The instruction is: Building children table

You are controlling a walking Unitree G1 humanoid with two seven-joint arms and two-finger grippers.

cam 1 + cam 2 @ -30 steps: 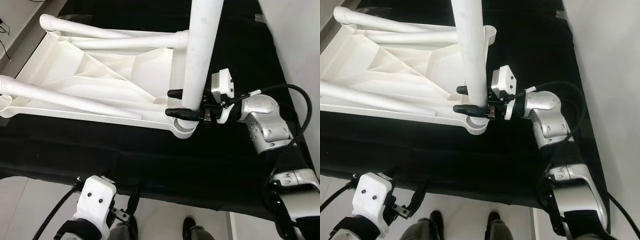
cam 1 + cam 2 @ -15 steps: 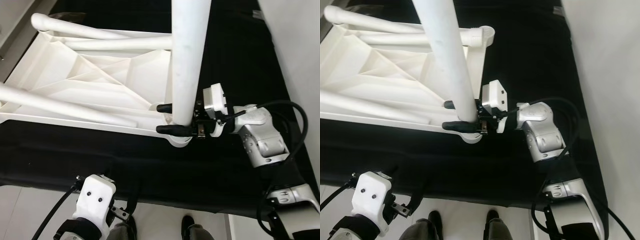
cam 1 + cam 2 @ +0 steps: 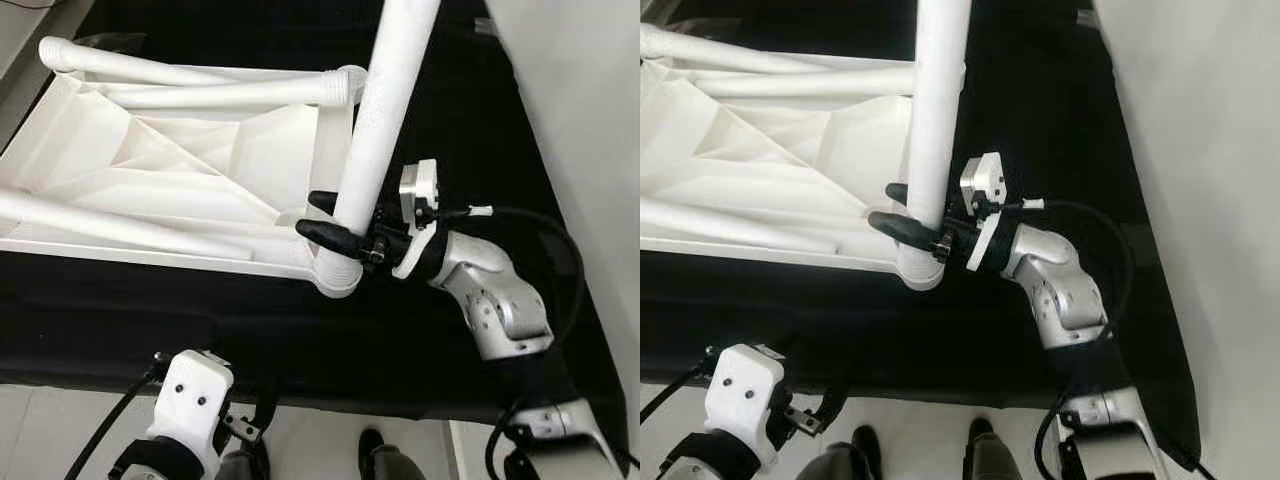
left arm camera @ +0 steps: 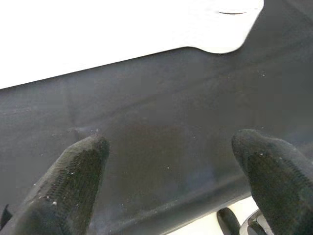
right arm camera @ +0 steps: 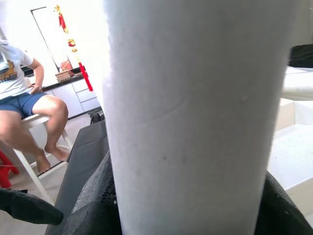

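A white plastic children's table lies upside down on a black cloth. Three white legs lie flat across its underside. My right gripper is shut on a fourth white leg, just above the front right corner socket. The leg's foot sits at that socket and its top leans right. In the right wrist view the leg sits between the black fingers. My left gripper is open, low at the front left, over the cloth near the table's edge.
The black cloth covers the whole work surface. A white wall rises close on the right. A person's shoes stand on the pale floor at the front. A seated person is in the background of the right wrist view.
The leg in my right gripper has tipped so its top leans right, and the wrist has turned with it. The head view has shifted. My left arm has stayed put.
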